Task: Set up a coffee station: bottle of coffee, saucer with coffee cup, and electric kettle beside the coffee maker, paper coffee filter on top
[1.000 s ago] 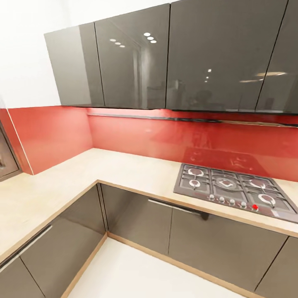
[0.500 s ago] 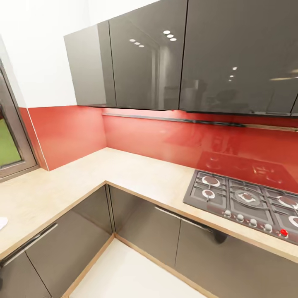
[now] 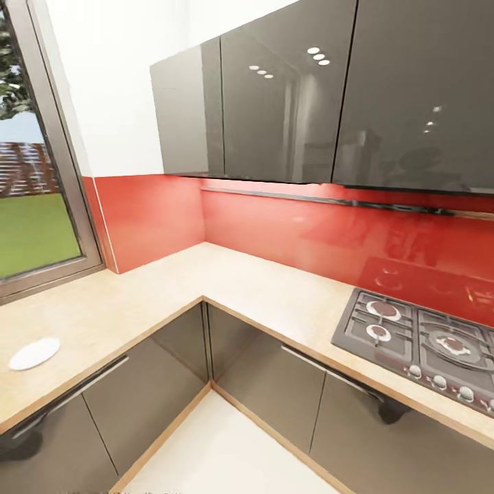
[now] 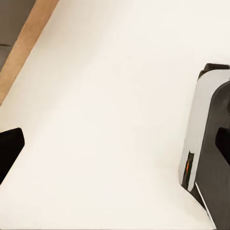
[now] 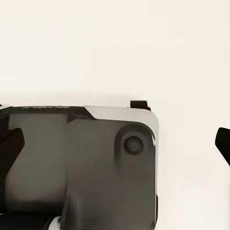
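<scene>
Saucer (image 3: 34,353) sits on the countertop (image 3: 261,288) near the window, left side. It's prob. light, stiff, slippery & chip-prone, so pinch its rim. Both end effectors look spread, w/ nothing between the fingertips (image 5: 9,143), over pale floor.

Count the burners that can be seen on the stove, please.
3. Two small burners sit at the stove's left end, and one larger burner beside them. The picture edge may hide more.

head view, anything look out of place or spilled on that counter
Nothing stands out. A white saucer lies flat on the beige countertop below the window, and the hob sits flush. No spills or damage show.
</scene>
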Motion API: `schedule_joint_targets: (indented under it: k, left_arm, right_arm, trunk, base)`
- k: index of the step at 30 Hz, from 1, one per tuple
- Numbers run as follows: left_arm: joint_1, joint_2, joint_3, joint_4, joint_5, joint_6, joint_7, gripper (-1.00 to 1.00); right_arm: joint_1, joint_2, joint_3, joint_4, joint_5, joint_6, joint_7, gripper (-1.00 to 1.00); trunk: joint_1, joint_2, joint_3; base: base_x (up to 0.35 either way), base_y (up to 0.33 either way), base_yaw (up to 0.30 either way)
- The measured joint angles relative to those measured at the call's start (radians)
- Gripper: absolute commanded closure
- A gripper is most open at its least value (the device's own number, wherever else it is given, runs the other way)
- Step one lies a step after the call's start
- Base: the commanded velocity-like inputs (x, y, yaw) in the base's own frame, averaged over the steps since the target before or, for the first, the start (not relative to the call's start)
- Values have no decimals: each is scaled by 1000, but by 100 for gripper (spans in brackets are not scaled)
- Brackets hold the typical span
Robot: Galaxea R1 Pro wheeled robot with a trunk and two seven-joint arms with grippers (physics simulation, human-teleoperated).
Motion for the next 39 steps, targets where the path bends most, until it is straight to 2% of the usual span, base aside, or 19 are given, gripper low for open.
schedule_joint_targets:
  k: [3, 6, 8, 11, 14, 15, 28, 39]
  left_arm:
    - [3, 20, 9, 2, 26, -2, -3, -100]
    - [4, 24, 10, 0, 36, -5, -5, -100]
    - [4, 17, 7, -2, 34, -7, -7, -100]
    - [-3, -54, 0, -23, 14, -6, -16, -100]
    - [-5, -85, -7, -34, -19, -6, -18, -100]
    - [-5, -88, -7, -35, -23, -7, -18, -100]
    - [-5, -90, 8, -33, -14, -6, -18, -100]
    - [-5, -97, 4, -30, -15, -8, -11, -100]
  right_arm:
    - [0, -2, -1, -1, -1, 0, -1, -100]
    - [0, -3, -4, -2, -1, 0, -1, -100]
    - [0, -4, -6, -2, -1, 0, -1, -100]
    - [0, -5, -9, -14, -2, -6, -2, -100]
    - [0, -4, -8, -34, -2, -27, -2, -100]
    - [0, -4, -8, -36, -2, -31, -2, -100]
    - [0, -3, -8, -36, -2, -33, -2, -100]
    - [0, -7, -7, -34, -1, -34, -3, -100]
  trunk:
    - [0, 0, 0]
    - [0, 0, 0]
    - [0, 0, 0]
    - [0, 0, 0]
    - [0, 0, 0]
    - [0, 0, 0]
    - [0, 0, -1]
    - [0, 0, -1]
  base:
    - [0, 0, 277]
    - [0, 0, 277]
    - [0, 0, 277]
    - [0, 0, 277]
    - [0, 0, 277]
    - [0, 0, 277]
    - [0, 0, 277]
    - [0, 0, 277]
